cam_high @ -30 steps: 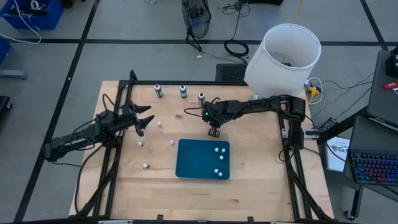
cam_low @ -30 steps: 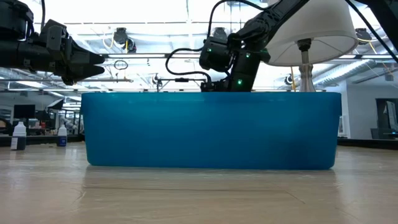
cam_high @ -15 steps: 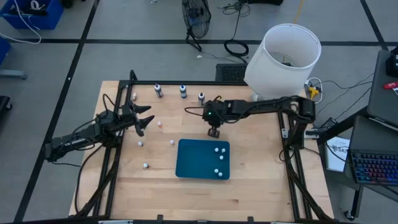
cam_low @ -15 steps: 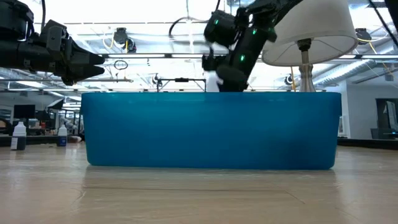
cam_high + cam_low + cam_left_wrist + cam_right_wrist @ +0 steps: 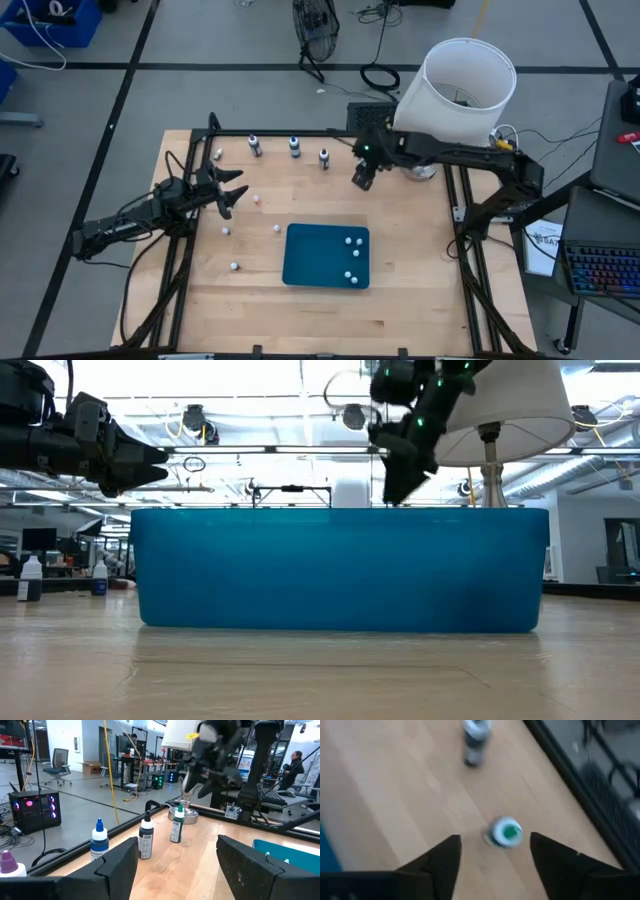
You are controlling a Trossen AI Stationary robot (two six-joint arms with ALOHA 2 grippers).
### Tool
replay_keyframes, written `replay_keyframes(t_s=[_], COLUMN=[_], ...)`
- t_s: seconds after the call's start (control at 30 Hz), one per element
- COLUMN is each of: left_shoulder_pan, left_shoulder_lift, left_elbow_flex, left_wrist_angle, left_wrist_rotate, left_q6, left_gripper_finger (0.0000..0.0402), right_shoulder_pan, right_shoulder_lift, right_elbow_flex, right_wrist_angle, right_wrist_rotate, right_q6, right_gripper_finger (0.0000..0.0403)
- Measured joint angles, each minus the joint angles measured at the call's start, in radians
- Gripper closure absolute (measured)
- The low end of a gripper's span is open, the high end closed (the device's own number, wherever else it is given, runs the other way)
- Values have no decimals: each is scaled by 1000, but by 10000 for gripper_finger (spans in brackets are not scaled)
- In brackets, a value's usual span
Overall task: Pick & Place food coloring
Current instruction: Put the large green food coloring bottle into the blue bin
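On the table's left side I am keeping my left gripper (image 5: 228,193) hovering, fingers spread and holding nothing. Moving rightward, three food coloring bottles (image 5: 293,147) are standing upright in a row near the far edge, dark-bodied with differently colored caps, well apart from the blue tray (image 5: 310,262), so placing them looks mostly undone. Farthest right, I am hanging my right gripper (image 5: 363,176) to the right of the green-capped bottle (image 5: 506,832), fingers apart, gripping nothing.
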Motion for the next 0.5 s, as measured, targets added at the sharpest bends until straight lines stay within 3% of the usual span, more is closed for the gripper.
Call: replay_keyframes(t_s=[0.2,0.37,0.5], left_shoulder_pan=[0,0,0], left_shoulder_lift=[0,0,0], left_elbow_flex=[0,0,0], left_wrist_angle=[0,0,0], left_wrist_rotate=[0,0,0], left_q6=[0,1,1], left_gripper_finger=[133,133,133], right_shoulder_pan=[-61,-79,-86], right_shoulder_lift=[87,145,187], right_elbow_flex=[-1,-1,-1], right_wrist_angle=[-35,32,64], right_wrist_rotate=[-3,-80,-81], right_q6=[2,-12,-32], right_gripper_finger=[131,128,137])
